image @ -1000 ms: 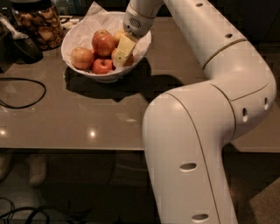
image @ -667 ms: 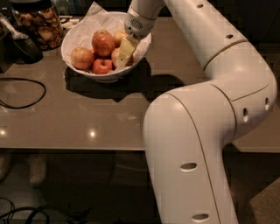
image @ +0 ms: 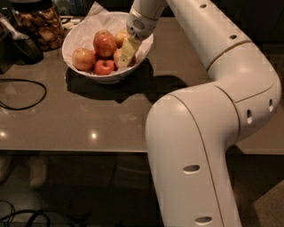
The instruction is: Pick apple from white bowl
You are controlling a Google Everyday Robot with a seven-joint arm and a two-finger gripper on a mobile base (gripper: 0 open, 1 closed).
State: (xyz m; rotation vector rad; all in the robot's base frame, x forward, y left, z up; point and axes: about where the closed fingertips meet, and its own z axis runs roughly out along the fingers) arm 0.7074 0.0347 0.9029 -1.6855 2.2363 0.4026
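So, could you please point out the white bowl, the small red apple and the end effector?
white bowl (image: 71, 39), camera view, bare left inner wall.
small red apple (image: 104, 67), camera view, middle of its skin.
end effector (image: 124, 60), camera view, yellow tip, down inside the bowl.

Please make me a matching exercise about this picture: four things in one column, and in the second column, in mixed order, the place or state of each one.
Column A
1. pincer
2. small red apple
3. glass jar
4. white bowl

Column B
a. stands outside the bowl, to its left
b. is lined with crumpled white paper
c. reaches down into the bowl, at its right side
d. lies inside the bowl, at its near edge

Right pairs: 1-c, 2-d, 3-a, 4-b.
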